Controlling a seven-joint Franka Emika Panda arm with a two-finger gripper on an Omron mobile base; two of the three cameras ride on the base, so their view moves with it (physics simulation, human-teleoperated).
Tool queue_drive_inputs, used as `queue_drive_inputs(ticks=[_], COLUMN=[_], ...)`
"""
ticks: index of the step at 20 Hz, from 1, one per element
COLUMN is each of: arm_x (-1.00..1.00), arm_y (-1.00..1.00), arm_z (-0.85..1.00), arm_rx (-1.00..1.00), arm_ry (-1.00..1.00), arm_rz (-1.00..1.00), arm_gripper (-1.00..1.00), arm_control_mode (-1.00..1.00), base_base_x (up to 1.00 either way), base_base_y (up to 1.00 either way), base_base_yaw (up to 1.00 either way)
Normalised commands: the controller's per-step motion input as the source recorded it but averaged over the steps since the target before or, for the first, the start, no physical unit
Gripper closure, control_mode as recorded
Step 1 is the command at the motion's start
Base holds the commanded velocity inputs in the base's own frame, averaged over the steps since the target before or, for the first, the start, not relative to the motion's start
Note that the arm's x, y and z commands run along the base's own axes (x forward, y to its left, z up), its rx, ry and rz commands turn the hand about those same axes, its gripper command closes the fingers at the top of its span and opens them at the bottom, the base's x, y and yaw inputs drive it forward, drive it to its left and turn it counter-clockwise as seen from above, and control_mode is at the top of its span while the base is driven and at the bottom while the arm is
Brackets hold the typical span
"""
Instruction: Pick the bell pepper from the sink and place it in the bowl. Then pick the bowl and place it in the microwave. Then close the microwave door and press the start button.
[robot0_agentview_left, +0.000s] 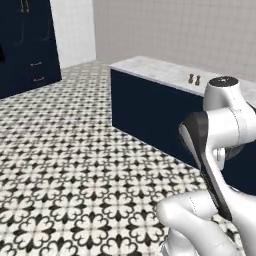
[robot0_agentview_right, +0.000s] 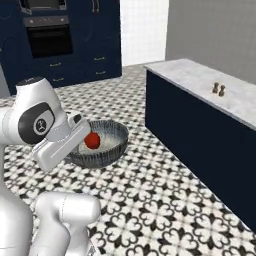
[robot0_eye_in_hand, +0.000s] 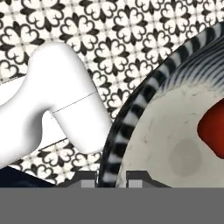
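Between narrow jaws, bowl (robot0_eye_in_hand: 114, 144) rim

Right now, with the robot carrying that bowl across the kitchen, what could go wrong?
The end effector pinches just one edge of the ribbed dark grey bowl, held above the patterned floor; a jolt could tip or slip it. The shiny red bell pepper sits loose inside and might roll out. The navy island with the marble top is close on the right, so a wide swing may clip it.
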Motion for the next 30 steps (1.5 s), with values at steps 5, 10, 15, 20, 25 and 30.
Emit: queue_drive_inputs(ticks=[5, 10, 15, 20, 25, 30], arm_x=[0.00, 0.00, 0.00, 0.00, 0.00, 0.00], arm_y=[0.00, 0.00, 0.00, 0.00, 0.00, 0.00], arm_z=[0.00, 0.00, 0.00, 0.00, 0.00, 0.00], arm_rx=[0.00, 0.00, 0.00, 0.00, 0.00, 0.00], arm_ry=[0.00, 0.00, 0.00, 0.00, 0.00, 0.00], arm_rz=[0.00, 0.00, 0.00, 0.00, 0.00, 0.00], arm_gripper=[1.00, 1.00, 1.00, 1.00, 1.00, 1.00], arm_control_mode=[1.00, 1.00, 1.00, 1.00, 1.00, 1.00], base_base_x=[0.14, 0.92, 1.00, 1.00, 1.00, 1.00], base_base_y=[-0.07, -0.37, -0.41, -0.29, -0.23, -0.51], base_base_yaw=[0.97, 0.71, 0.51, 0.40, 0.39, 0.34])
